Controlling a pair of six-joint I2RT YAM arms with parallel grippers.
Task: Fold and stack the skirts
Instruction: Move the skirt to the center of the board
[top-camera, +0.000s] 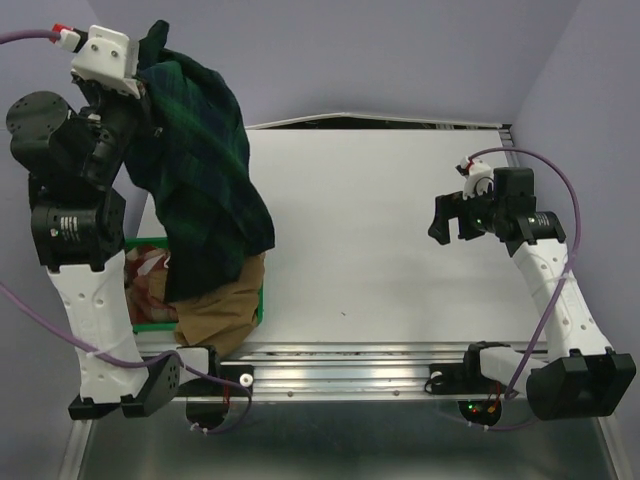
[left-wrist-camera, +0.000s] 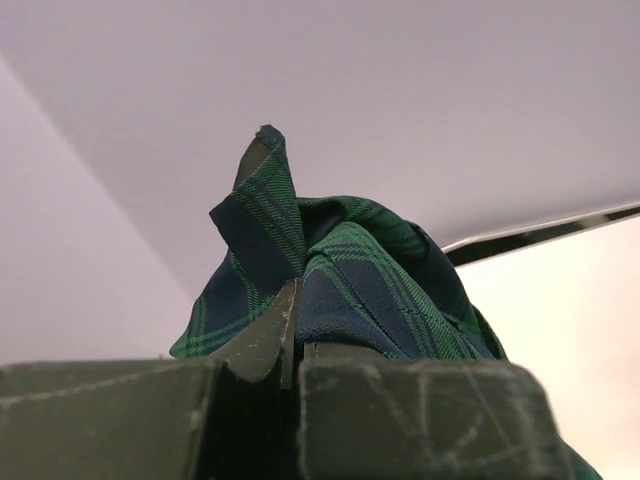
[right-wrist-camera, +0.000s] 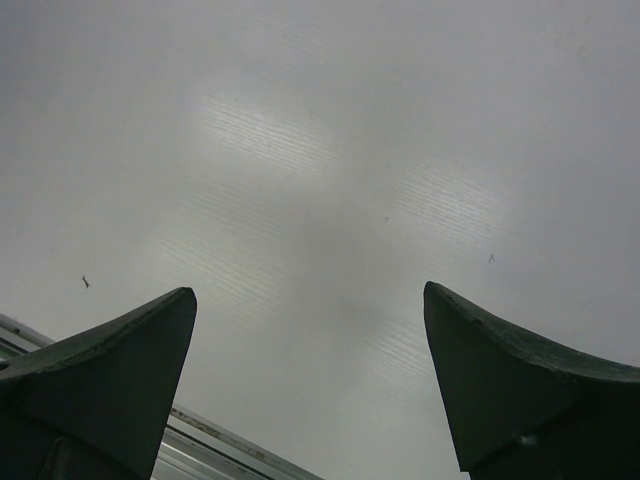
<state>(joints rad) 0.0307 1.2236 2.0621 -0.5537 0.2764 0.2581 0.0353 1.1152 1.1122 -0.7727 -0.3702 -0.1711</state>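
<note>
The left gripper (left-wrist-camera: 297, 300) is raised high at the table's far-left corner. Its fingers (left-wrist-camera: 262, 345) are pressed together on a bunched fold of the tartan skirt (top-camera: 200, 170). A pointed corner of cloth stands up past the fingertips. The rest hangs down below the gripper in a long drape, and its lower edge lies over the tan skirt (top-camera: 225, 305).

The tan skirt is heaped well below the left gripper, toward the arm's base. It spills over the near wall of the green tray (top-camera: 145, 241), close to the near edge of the table (top-camera: 380, 250). The red-and-cream checked skirt (top-camera: 148, 280) lies crumpled inside the tray, beside the tan one and partly hidden by the hanging tartan.

The right gripper (top-camera: 447, 225) hovers above the right side of the table, just inside its right edge. Its fingers (right-wrist-camera: 130, 350) are spread wide with nothing between them. Under it there is only bare white tabletop, with the metal rail of the near edge showing behind its left finger. Between the two grippers lies a broad stretch of bare table, from the far edge to the near rail.
</note>
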